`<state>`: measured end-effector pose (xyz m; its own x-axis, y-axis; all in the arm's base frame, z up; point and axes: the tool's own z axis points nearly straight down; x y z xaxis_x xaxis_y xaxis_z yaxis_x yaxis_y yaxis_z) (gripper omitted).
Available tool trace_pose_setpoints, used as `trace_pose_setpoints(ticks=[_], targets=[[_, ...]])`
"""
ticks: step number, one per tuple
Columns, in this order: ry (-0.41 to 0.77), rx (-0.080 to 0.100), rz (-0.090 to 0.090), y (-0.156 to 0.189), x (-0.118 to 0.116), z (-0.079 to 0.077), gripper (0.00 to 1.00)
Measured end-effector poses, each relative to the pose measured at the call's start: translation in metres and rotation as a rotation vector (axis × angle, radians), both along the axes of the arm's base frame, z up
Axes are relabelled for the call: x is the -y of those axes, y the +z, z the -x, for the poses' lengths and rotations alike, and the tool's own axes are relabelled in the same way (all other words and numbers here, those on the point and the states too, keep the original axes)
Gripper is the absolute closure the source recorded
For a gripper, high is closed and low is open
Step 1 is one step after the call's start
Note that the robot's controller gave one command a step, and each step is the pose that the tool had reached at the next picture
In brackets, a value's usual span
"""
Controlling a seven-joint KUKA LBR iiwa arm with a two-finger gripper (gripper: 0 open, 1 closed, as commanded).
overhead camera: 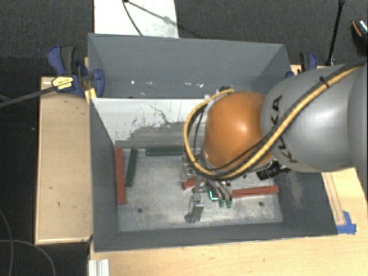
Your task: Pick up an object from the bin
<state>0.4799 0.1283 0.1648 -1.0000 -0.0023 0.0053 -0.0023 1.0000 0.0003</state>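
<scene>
Nothing is seen lifted yet. The gripper is shown low over the floor of the bin, near its front edge, with a red bar just beside it. Whether the jaws are spread or closed cannot be told. The grasp and the lift are judged outstanding.

Bare floor is left mid-left in the grey bin, bounded leftward by a red bar and a dark green bar, rightward by a second red bar.
</scene>
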Motion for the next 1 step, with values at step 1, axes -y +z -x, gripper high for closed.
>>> trace_pose_setpoints(ticks=[1], targets=[[0.254, 0.008, -0.001, -0.0957, 0.0648, -0.0115, 0.0]])
